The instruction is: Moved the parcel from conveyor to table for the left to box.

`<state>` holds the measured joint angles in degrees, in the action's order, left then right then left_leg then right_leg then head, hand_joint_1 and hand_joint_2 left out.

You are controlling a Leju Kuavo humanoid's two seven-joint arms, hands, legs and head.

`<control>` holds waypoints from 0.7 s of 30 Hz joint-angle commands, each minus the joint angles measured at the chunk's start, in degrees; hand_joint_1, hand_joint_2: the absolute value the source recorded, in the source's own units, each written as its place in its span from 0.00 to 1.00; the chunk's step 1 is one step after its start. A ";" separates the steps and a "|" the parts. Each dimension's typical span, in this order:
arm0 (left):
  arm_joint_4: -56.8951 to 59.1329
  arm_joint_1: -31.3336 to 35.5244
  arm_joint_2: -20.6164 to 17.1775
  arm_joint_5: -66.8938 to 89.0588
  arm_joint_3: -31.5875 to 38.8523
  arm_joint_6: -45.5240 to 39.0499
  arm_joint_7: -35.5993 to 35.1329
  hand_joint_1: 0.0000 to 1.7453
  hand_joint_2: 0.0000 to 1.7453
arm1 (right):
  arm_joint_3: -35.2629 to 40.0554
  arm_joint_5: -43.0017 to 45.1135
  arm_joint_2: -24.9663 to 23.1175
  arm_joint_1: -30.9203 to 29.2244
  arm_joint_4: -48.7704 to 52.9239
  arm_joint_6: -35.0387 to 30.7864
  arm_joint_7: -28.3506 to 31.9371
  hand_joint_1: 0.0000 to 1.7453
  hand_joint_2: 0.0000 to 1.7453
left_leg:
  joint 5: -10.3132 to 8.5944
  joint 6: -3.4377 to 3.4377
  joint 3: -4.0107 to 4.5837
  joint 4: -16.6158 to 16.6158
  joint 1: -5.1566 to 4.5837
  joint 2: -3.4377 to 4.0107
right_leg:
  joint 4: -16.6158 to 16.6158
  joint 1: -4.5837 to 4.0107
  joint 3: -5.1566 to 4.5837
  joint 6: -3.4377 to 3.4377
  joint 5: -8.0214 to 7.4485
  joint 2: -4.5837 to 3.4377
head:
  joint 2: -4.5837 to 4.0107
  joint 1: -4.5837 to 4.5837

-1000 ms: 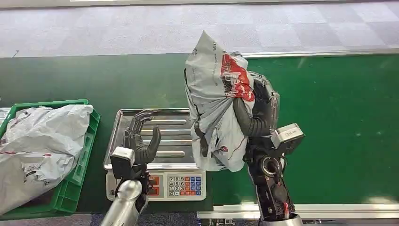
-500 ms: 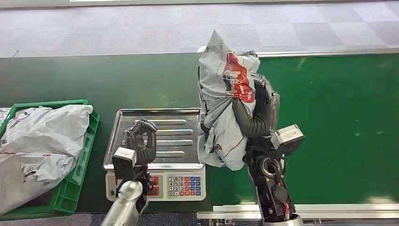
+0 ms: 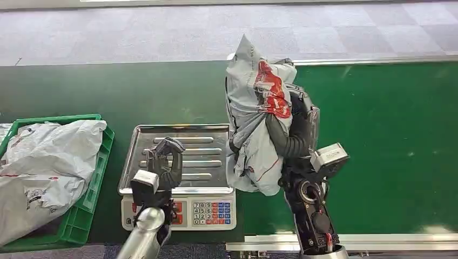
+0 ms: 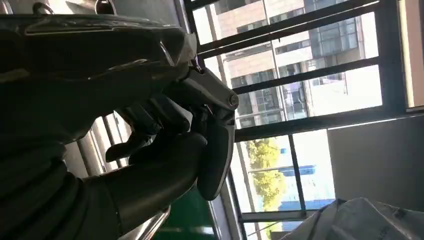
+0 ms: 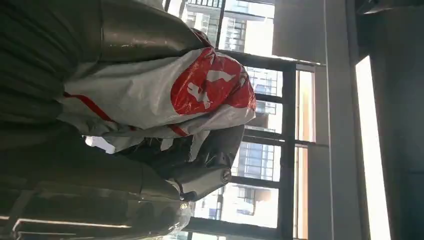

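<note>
We see the right robot hand (image 3: 291,127) clamped around the grey parcel (image 3: 256,116), held upright over the green conveyor (image 3: 389,140), just beside the scale tray's (image 3: 141,141) right edge. Open belt lies to its right. The left robot hand (image 3: 163,162), fingers curled in on nothing, hangs over the tray.

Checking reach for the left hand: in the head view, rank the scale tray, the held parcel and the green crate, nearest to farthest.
1. Scale tray, directly under the left hand.
2. Held parcel, to its right.
3. Green crate, to its left; nearly as close as the parcel.
</note>
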<state>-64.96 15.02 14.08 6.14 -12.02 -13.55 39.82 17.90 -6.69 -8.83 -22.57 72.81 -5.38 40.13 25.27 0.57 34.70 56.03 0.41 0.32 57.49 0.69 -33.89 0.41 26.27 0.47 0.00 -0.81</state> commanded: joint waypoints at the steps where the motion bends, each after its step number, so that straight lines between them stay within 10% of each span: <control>1: 2.22 1.05 -1.66 -0.05 -1.86 -0.21 0.18 1.00 1.00 | 1.60 0.27 1.41 -2.67 -1.41 -0.46 -0.13 1.00 1.00 | 0.04 -0.02 -0.15 -0.03 0.00 0.01 | -0.05 0.00 0.15 -0.01 0.02 -0.05 | 0.00 0.00; 18: 2.22 1.05 -1.66 -0.05 -1.86 -0.21 0.18 1.00 1.00 | 1.60 0.27 1.41 -2.67 -1.41 -0.46 -0.13 1.00 1.00 | 0.09 -0.02 -0.25 -0.02 0.02 0.02 | -0.08 -0.02 0.27 -0.02 0.05 -0.07 | 0.00 0.00; 19: -10.12 -3.34 2.83 -7.61 10.33 -14.61 0.18 0.00 1.00 | -8.67 5.50 -1.19 2.36 12.99 -14.86 -0.13 1.00 1.00 | 0.13 -0.03 -0.37 -0.03 0.05 0.03 | -0.13 -0.05 0.41 -0.03 0.07 -0.10 | 0.00 0.00; 21: -14.66 -6.30 0.43 -12.49 19.26 -10.76 0.18 0.00 1.00 | -16.77 10.37 2.64 4.76 15.83 -11.16 -0.13 1.00 1.00 | 0.15 -0.04 -0.47 -0.05 0.06 0.02 | -0.15 -0.06 0.51 -0.03 0.09 -0.11 | 0.00 0.00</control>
<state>-64.96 15.03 13.62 6.12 -12.94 -13.79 39.82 18.03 -6.65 -8.81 -22.71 72.81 -5.87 40.13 25.27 0.57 34.70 56.03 0.41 0.31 57.49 0.70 -33.88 0.41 26.27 0.47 0.00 -0.81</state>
